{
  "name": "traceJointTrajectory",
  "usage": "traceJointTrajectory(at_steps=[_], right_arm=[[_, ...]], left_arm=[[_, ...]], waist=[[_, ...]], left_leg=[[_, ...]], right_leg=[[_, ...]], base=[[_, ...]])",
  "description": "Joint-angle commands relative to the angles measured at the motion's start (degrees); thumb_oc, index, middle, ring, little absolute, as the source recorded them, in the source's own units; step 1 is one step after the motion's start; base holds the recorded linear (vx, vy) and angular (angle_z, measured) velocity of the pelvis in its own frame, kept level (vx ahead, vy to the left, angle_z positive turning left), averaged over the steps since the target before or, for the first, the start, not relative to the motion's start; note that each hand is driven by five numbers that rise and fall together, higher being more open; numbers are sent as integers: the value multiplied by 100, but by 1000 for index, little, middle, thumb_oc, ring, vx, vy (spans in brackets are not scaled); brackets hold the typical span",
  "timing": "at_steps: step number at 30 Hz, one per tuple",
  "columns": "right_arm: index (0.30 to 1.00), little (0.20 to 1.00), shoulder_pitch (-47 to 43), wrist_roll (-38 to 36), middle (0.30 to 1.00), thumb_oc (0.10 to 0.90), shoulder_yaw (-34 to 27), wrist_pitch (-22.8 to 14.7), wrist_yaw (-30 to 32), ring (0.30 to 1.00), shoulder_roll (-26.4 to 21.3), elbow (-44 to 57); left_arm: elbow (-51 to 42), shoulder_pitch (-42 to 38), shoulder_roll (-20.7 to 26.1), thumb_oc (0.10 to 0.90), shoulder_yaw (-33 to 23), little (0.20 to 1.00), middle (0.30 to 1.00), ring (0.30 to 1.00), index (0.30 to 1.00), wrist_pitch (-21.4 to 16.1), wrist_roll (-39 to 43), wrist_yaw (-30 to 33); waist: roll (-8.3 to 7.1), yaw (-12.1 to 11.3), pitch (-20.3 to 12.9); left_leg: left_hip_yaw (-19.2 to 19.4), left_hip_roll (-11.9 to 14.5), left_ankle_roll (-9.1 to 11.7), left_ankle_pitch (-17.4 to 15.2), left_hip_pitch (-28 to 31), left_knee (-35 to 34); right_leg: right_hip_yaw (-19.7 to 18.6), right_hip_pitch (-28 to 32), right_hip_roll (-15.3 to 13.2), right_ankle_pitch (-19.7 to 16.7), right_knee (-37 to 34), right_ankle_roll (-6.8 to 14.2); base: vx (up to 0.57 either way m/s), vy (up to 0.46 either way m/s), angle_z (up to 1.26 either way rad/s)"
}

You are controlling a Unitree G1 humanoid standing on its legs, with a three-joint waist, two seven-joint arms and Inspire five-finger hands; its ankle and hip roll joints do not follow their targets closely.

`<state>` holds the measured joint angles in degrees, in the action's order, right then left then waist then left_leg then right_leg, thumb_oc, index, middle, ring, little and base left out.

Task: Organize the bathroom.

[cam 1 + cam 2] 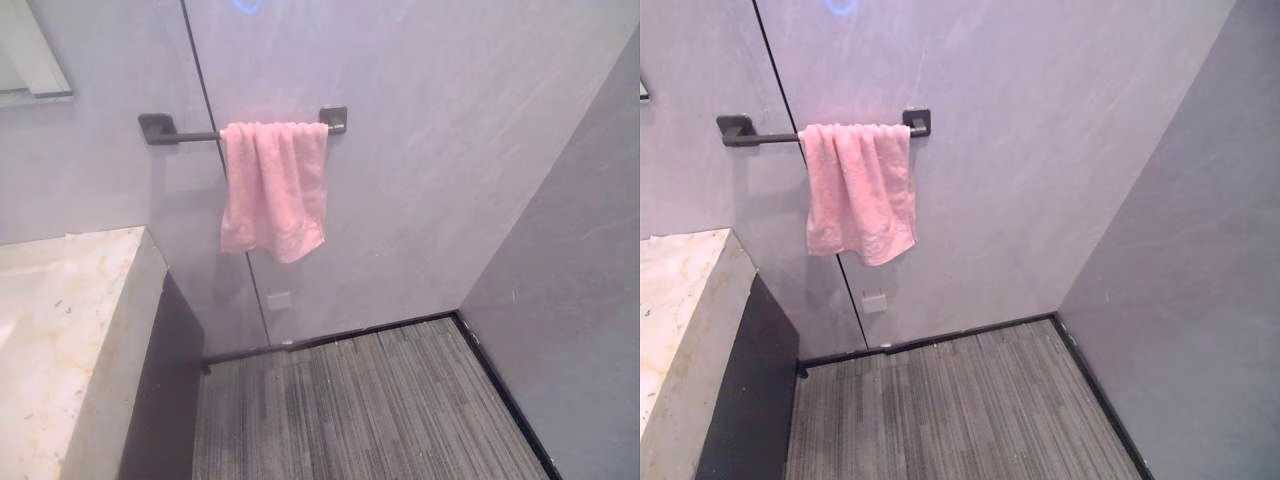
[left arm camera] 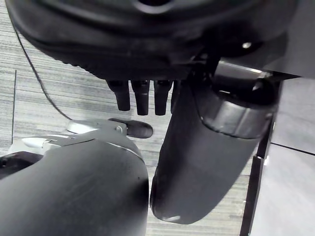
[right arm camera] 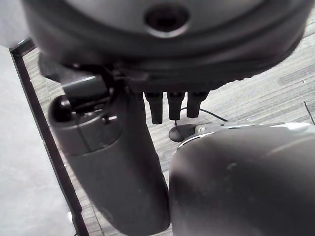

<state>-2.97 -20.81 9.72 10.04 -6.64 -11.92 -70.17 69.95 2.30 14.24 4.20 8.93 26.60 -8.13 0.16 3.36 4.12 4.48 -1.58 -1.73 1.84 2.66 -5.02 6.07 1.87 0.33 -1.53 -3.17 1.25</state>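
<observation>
My left hand point(image 2: 140, 96) and right hand point(image 3: 172, 105) hang low with fingers straight, apparently empty. The soft pink terry towel point(image 1: 274, 188) is draped, bunched, over the dark metal wall bar point(image 1: 185, 136), well above my fingers. It's light and limp; I'd pinch its hanging lower edge.

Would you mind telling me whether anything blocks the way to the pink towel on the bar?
Nothing visible does: the pink towel hangs freely over the wall bar, with bare floor below. The counter stands off to the left.
</observation>
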Motion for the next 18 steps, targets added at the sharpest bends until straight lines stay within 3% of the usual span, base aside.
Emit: traceJointTrajectory(at_steps=[1, 12, 18], right_arm=[[900, 900, -69, 109, 900, 800, 205, 112, -46, 900, -18, -265], [900, 900, -47, 129, 900, 800, 217, 157, 10, 900, -18, -278], [900, 900, -80, 318, 900, 800, 234, 563, 326, 900, -9, -364]], left_arm=[[314, -289, -147, 800, 30, 900, 900, 900, 900, 52, 74, 56], [368, -276, -145, 800, -15, 900, 900, 900, 900, 60, -56, 348], [384, -318, -170, 800, 1, 900, 900, 900, 900, 189, 59, 426]], waist=[[219, 22, 64], [217, 36, 62], [221, 42, 70]], left_leg=[[-58, 6, 122, -211, -74, 2], [-49, 5, 121, -214, -75, 2], [-52, 4, 114, -229, -68, 2]], right_leg=[[243, -193, -119, 458, 653, 482], [219, -204, -118, 459, 664, 484], [208, -203, -127, 457, 666, 492]], base=[[0, 0, 0], [0, 0, 0], [0, 0, 0]])
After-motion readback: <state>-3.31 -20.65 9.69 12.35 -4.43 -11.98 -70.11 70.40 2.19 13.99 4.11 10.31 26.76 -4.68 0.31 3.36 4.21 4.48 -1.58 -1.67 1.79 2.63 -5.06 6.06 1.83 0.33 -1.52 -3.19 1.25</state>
